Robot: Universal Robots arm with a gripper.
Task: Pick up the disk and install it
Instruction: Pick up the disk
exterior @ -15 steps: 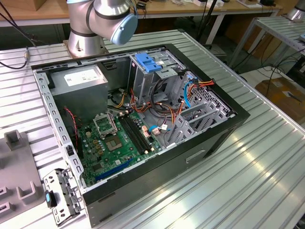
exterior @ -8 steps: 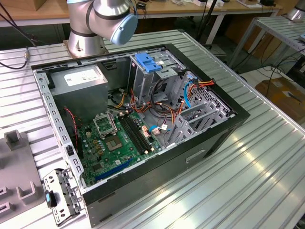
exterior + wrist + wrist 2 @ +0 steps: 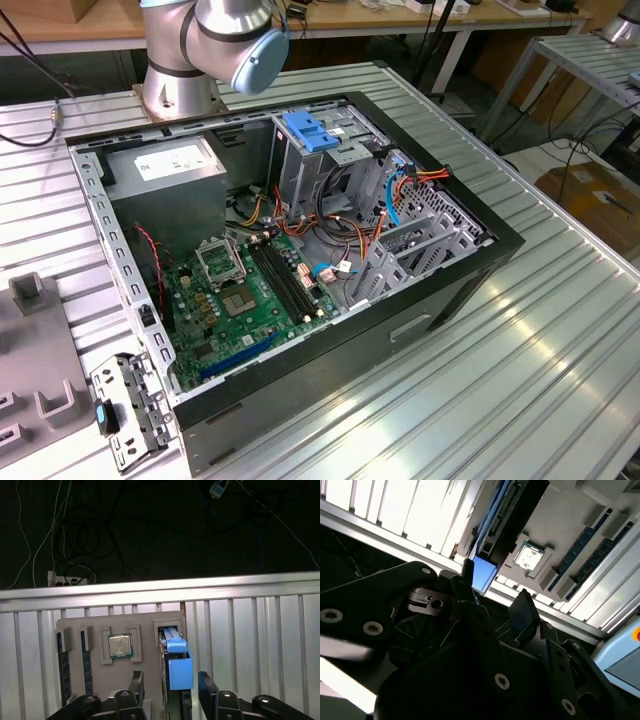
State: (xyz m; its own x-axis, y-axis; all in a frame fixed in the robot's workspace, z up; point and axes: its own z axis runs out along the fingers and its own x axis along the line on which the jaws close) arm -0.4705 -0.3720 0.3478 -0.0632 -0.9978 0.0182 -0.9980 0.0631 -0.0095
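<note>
A ribbed aluminium surface [image 3: 520,380] fills the room's foreground, with workbenches and loose cabling behind it. On it lies an open black computer case [image 3: 400,330], side panel off. Inside it I can see the green motherboard [image 3: 240,300], a grey metal box [image 3: 165,165] with a white sticker, and a blue latch [image 3: 312,130] on top of the drive cage. The arm [image 3: 215,40] rises from its base just behind the case.

In the first wrist view, a grey holder [image 3: 145,620] sits on the ribbed surface near its edge, and beyond that edge is dark floor with tangled cables. The disk [image 3: 179,667] stands on edge in one of the holder's slots, with its blue carrier edge facing the camera. A processor chip [image 3: 120,645] lies in the recess beside it. Memory sticks [image 3: 87,655] stand in slots on the far side of the chip.

The gripper [image 3: 171,680] hangs directly over the disk. Its black fingers [image 3: 137,682] are partly open, one on each side of the blue carrier, and are not closed on it. A clear gap shows on the chip's side. The second wrist view shows the same: the blue end [image 3: 482,574] sits between the two finger pads, ungripped.
</note>
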